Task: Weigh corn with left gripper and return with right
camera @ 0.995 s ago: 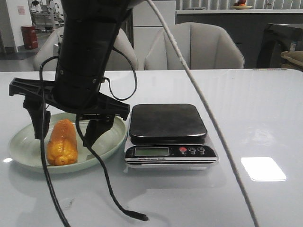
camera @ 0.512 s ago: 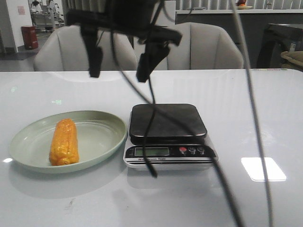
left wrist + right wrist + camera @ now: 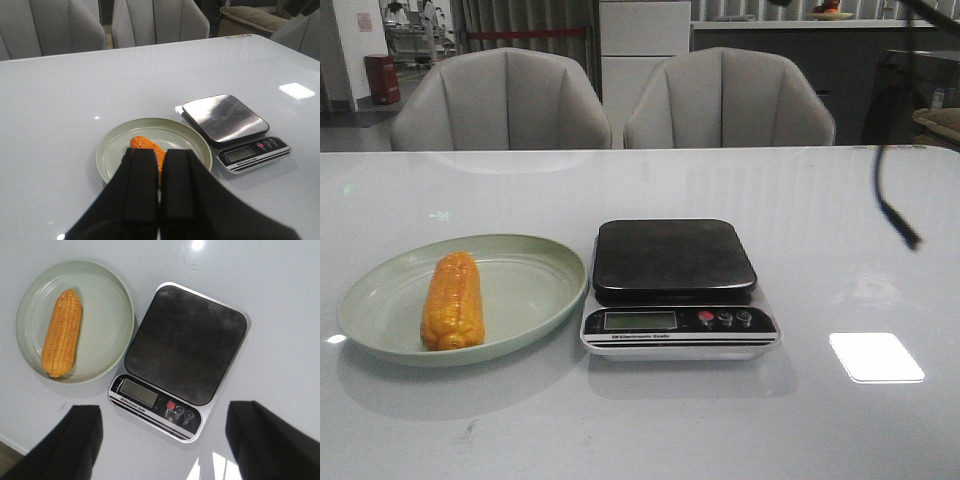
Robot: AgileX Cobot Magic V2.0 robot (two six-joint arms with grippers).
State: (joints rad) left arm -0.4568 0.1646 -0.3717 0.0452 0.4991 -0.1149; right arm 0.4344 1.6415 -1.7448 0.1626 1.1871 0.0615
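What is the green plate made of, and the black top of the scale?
The plate looks like smooth plastic or glazed ceramic: pale green with a soft sheen. The scale's top looks like dark glass or brushed metal, since it reflects light; I cannot tell which.

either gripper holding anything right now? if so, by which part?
Nothing is held. The corn lies on the plate. The left gripper is shut and empty, well above the table; the right gripper is open over the scale.

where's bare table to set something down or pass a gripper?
Bare: the table right of the scale, the strip in front of scale and plate, and behind both toward the chairs. Crowded: plate and scale nearly touch; the corn fills the plate's left half.
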